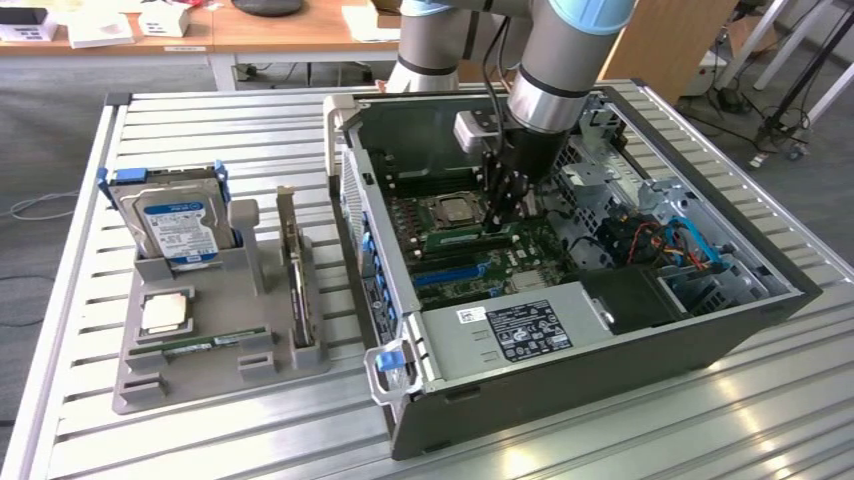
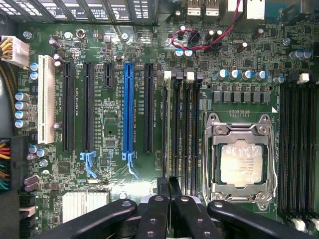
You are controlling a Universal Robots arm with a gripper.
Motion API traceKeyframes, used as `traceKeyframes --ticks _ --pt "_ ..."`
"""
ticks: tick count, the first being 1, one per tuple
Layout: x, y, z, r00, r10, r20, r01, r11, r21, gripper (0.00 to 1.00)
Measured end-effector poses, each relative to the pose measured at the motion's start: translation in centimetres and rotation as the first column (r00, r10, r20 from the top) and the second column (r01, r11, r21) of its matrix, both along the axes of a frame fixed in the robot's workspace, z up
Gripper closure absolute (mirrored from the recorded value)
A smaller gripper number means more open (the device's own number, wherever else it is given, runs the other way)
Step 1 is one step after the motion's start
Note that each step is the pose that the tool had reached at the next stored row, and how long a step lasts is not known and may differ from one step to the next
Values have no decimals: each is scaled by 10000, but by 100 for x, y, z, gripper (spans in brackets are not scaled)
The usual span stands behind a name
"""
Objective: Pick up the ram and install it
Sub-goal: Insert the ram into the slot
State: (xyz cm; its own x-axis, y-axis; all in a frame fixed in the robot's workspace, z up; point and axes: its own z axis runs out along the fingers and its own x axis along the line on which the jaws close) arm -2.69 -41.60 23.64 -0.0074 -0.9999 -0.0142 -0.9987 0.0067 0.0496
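My gripper [image 1: 505,218] reaches down into the open computer case [image 1: 747,330], just beside the processor socket [image 1: 458,210]. In the wrist view the gripper [image 2: 168,191] has its black fingers [image 2: 153,214] pressed together over the memory slots [image 2: 192,134]. A thin dark edge, the ram [image 2: 169,172] seen end-on, runs out from between them in line with the slot nearest the blue expansion slot [image 2: 128,109]. The silver processor [image 2: 241,160] sits in its socket to one side.
On the exterior view's left a grey tray [image 1: 200,385] holds a hard drive [image 1: 180,225], a silver chip [image 1: 166,313], a flat green stick [image 1: 200,347] and an upright card [image 1: 291,270]. Case walls, a power supply [image 1: 527,325] and cables [image 1: 667,245] surround the motherboard.
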Motion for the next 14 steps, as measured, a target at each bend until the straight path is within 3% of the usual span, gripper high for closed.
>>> traceKeyframes --ticks 14 --pt "1 -1 -25 10000 5 -1 -5 10000 -2 88"
